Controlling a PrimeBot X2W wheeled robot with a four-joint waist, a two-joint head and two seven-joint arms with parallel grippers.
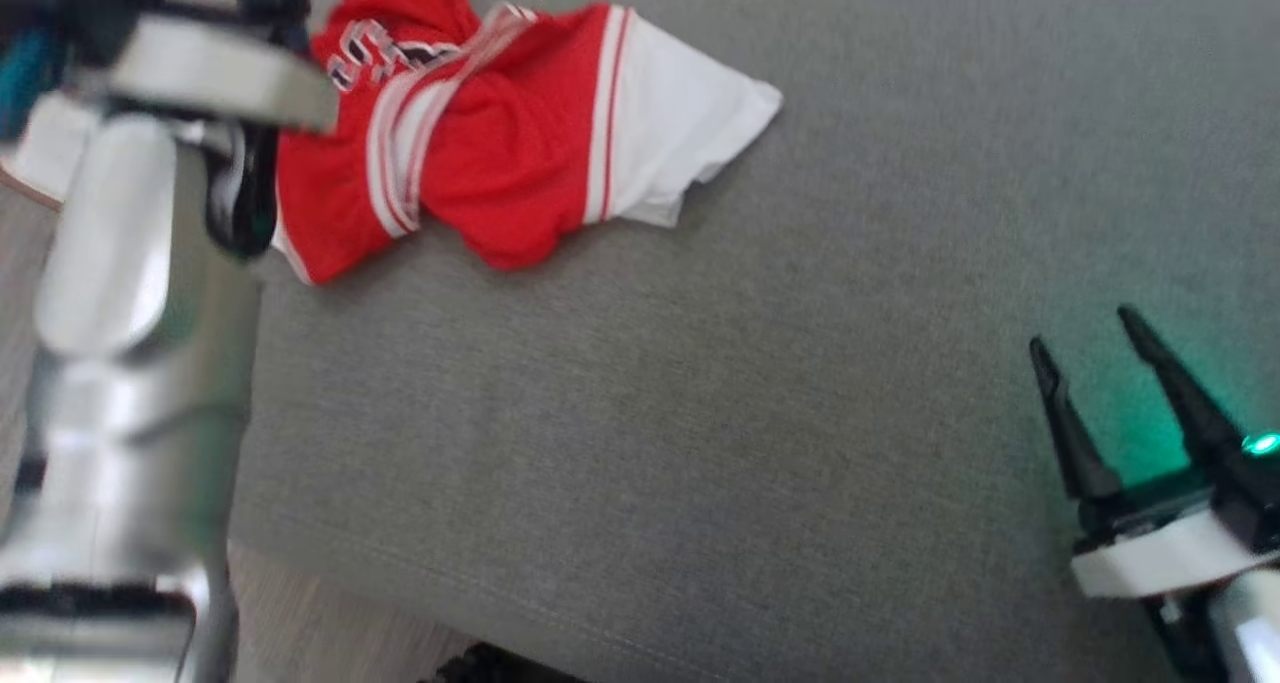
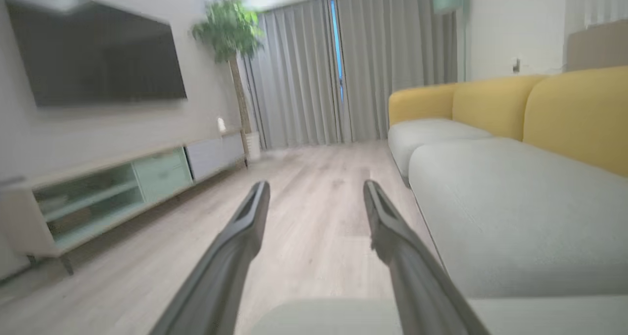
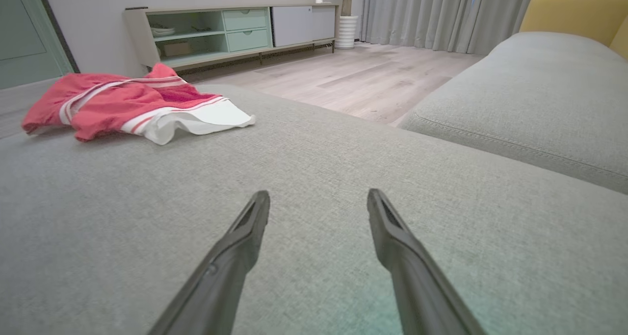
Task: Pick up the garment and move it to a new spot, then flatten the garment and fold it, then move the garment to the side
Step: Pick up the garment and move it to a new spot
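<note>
- We judge the first step, the pick-up, to be in hand: the jersey lies crumpled and neither hand grips it
- The next move, as we see it, calls for bringing one hand down onto a raised fold of the cloth and closing there; the left arm is the nearer, but its fingers would have to turn towards the jersey first
- At the left edge of the head view our left forearm rises, blurred, and its upper part crosses in front of the jersey's left edge; we cannot tell whether it touches the cloth
- The left hand is spread wide and empty; it looks along the wooden floor towards the curtains, with the TV cabinet to one side and the yellow-backed sofa to the other
- The jersey, red with white striped trim and a white panel, sits bunched at the far left of the grey sofa cushion, its white corner pointing right
- The right hand waits at the lower right, wide and empty, low over bare cushion; the jersey is well apart from it, ahead and off to its left
</note>
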